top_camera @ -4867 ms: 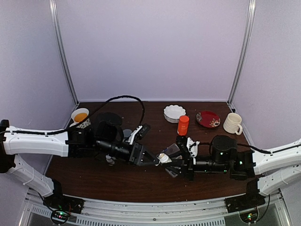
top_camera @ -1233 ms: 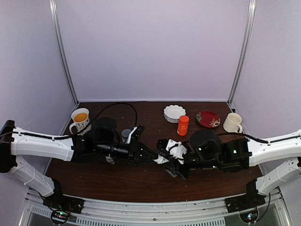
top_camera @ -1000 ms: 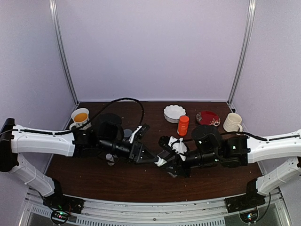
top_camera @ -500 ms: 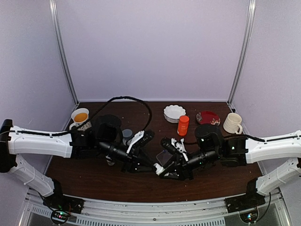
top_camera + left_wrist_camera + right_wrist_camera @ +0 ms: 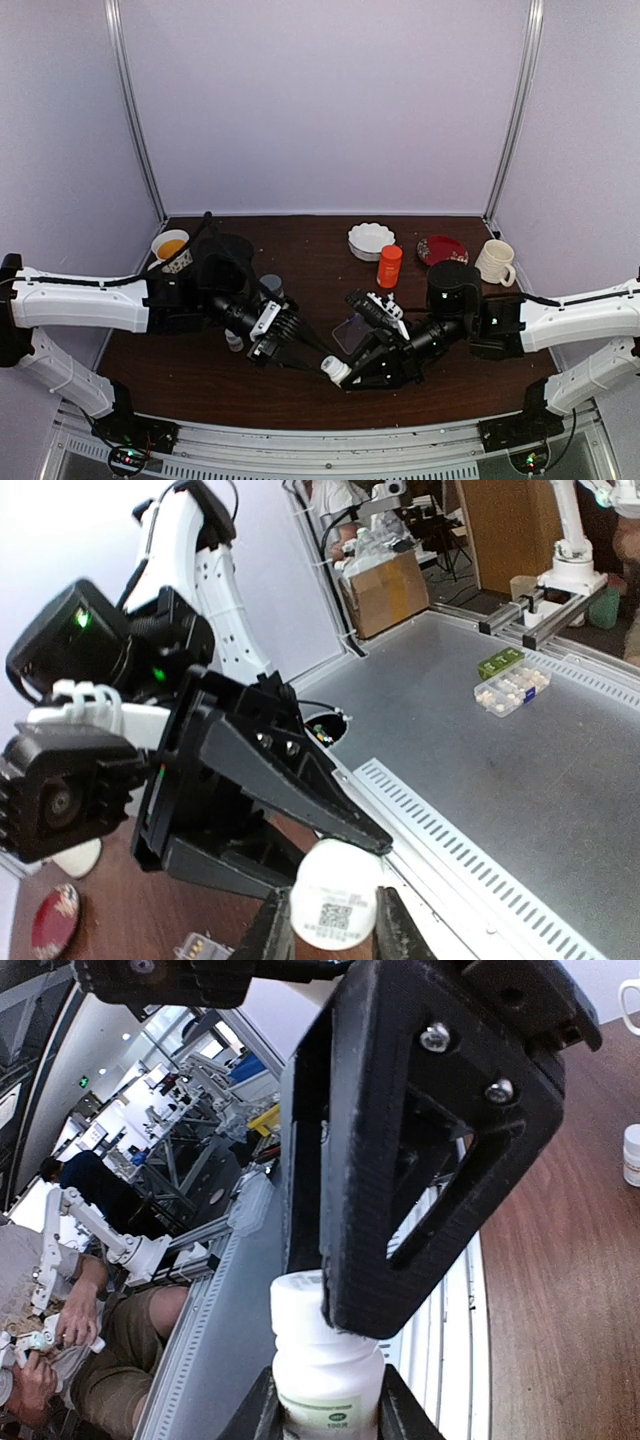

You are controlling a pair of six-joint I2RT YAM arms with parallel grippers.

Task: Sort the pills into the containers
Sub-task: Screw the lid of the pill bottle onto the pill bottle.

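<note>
Small white round plastic bottle point(image 5: 333, 369), held over front-centre of dark wooden worktop point(image 5: 190, 385), long axis running arm to arm: left gripper point(image 5: 333, 935) and right gripper point(image 5: 327, 1410) clamped on opposite ends. Flat clear plastic pill box point(image 5: 352, 333) just behind; pills unseen

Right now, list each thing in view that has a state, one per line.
white bottle: gripped by both grippers, off the table
left gripper: shut on white bottle
right gripper: shut on white bottle
orange bottle: upright, capped
left mug: holds orange liquid
cream mug: upright
</note>
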